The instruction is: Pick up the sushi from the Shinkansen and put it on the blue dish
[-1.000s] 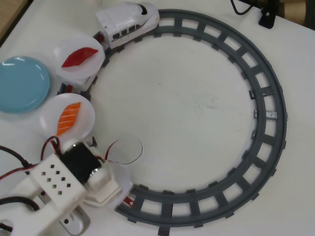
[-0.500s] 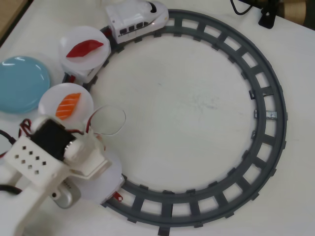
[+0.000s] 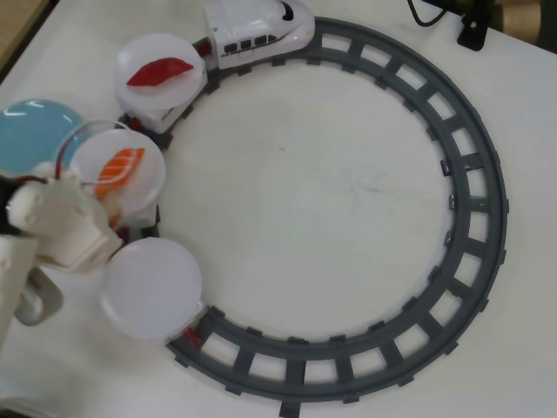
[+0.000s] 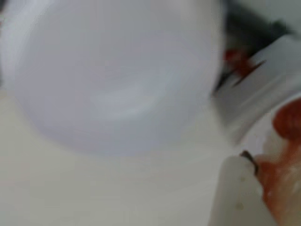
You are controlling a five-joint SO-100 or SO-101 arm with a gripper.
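The white Shinkansen (image 3: 255, 26) sits on the grey track's top left, pulling cars with round white plates. In the overhead view, one plate carries a dark red piece (image 3: 160, 71), another an orange striped piece (image 3: 118, 169), and the last plate (image 3: 151, 287) is bare. The blue dish (image 3: 33, 139) lies at the far left, partly behind my arm. My gripper (image 3: 91, 235) hangs between the bare plate and the blue dish, its fingertips hidden under the arm. The blurred wrist view shows a white finger (image 4: 237, 193) pressed against the pale and red sushi (image 4: 281, 174), beside the bare plate (image 4: 117, 70).
The grey ring track (image 3: 474, 187) fills the middle and right of the white table. Black cable and a mount (image 3: 470, 22) sit at the top right. Red and black wires (image 3: 65, 148) loop off my arm over the blue dish's edge.
My arm has swung up and left, off the last plate, which now shows bare. The train has rolled on along the top of the track, carrying its plates with it.
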